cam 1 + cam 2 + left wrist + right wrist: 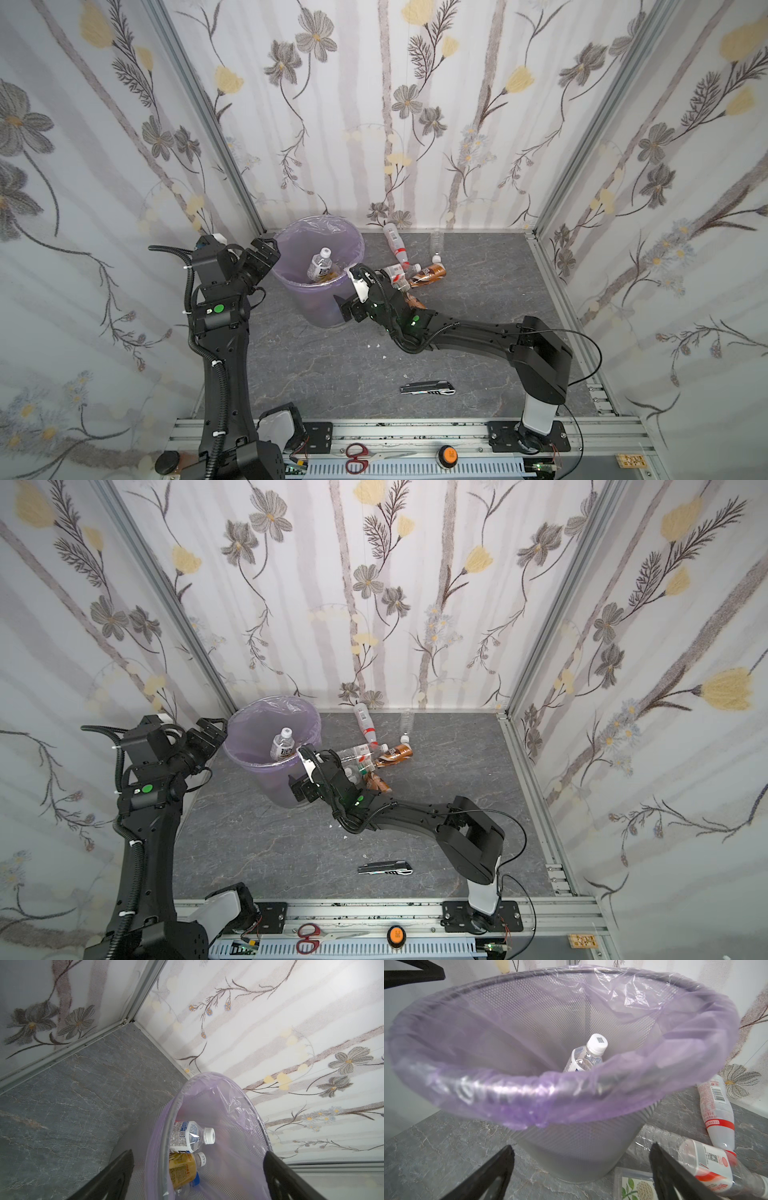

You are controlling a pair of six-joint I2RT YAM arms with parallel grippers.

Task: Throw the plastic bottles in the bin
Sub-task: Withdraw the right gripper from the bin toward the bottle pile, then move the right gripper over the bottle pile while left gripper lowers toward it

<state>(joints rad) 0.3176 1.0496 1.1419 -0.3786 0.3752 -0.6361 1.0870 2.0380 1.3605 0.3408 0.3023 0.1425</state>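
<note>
Several plastic bottles (428, 272) lie clustered on the table (332, 365) just beside the bin (316, 309), others already inside; my right gripper (348, 293) and left gripper (266, 250) both gape empty, close to it, so I fear a careless swing could tip it over

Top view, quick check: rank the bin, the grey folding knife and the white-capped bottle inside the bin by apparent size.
1. bin, clearly largest.
2. grey folding knife and white-capped bottle: unranked; the knife looks longer but slimmer, and lies nearer the camera.
</note>
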